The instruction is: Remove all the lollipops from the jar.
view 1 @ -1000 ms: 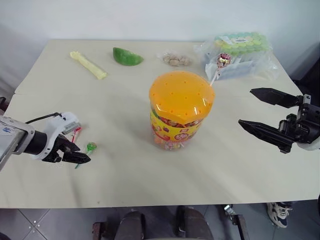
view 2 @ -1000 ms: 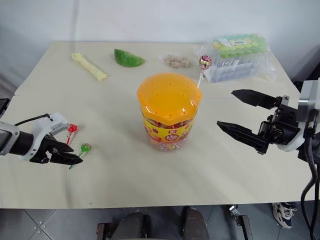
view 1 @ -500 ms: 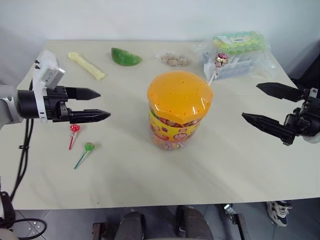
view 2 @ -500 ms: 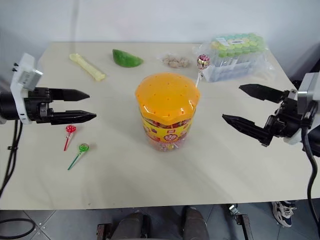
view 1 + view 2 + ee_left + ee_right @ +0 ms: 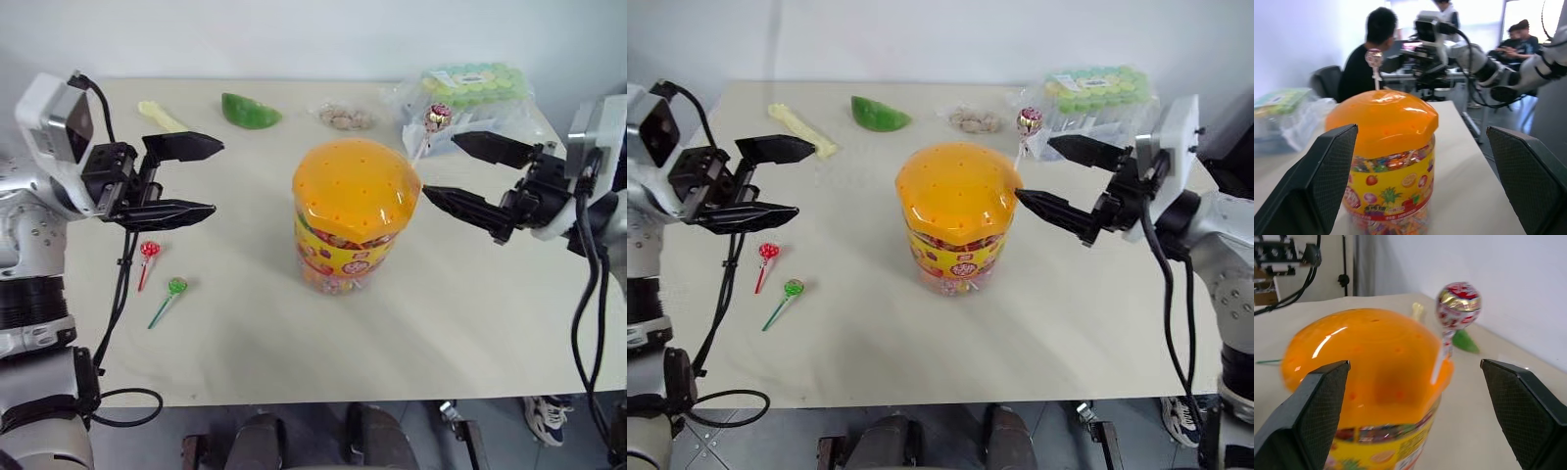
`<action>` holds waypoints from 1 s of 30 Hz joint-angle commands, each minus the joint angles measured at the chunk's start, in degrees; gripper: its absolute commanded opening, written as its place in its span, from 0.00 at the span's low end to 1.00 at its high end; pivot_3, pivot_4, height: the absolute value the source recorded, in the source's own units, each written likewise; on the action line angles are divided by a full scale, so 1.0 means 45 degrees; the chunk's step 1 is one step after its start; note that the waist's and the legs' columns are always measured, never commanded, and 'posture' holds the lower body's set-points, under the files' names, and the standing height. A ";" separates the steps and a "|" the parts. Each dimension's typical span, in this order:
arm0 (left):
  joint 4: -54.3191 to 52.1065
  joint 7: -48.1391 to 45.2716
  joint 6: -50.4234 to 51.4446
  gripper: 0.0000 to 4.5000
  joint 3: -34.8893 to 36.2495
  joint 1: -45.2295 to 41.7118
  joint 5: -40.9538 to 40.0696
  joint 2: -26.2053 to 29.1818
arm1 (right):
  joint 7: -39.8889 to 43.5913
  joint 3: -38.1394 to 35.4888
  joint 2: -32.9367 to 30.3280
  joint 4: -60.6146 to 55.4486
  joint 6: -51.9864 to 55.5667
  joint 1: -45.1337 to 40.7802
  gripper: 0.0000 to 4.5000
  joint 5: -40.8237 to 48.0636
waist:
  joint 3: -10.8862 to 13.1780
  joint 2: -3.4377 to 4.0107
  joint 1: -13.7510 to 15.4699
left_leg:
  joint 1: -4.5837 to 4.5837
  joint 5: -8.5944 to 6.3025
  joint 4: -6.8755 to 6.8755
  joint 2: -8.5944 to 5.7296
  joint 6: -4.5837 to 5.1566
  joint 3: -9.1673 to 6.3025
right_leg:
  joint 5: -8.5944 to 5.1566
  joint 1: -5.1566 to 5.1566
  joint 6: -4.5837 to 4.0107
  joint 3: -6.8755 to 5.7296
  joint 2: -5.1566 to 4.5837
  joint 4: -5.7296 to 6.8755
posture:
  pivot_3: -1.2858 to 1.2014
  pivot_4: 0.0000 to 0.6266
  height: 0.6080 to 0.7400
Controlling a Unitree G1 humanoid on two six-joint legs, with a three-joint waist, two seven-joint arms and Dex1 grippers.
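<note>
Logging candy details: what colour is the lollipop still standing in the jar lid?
Red and gold wrapper, white stick; right wrist view.

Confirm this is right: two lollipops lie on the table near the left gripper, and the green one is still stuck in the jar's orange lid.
Not quite. The lollipop still in the jar lid has a red-gold wrapper on a white stick, as the right wrist view shows. The green lollipop already lies on the table beside the red lollipop, near the left gripper.
</note>
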 commanded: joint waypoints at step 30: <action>-0.0563 0.0535 -0.0346 1.00 -0.0097 0.0110 -0.0310 -0.0624 | 0.0223 0.0618 0.1352 0.2136 0.0701 -0.4507 0.01 -0.1062 | 0.0001 0.0002 -0.0251 | -0.0009 -0.0002 -0.0008 0.0004 0.0003 -0.0004 | 0.0000 -0.0009 0.0000 -0.0005 -0.0001 -0.0001 | 0.52 0.24 1.00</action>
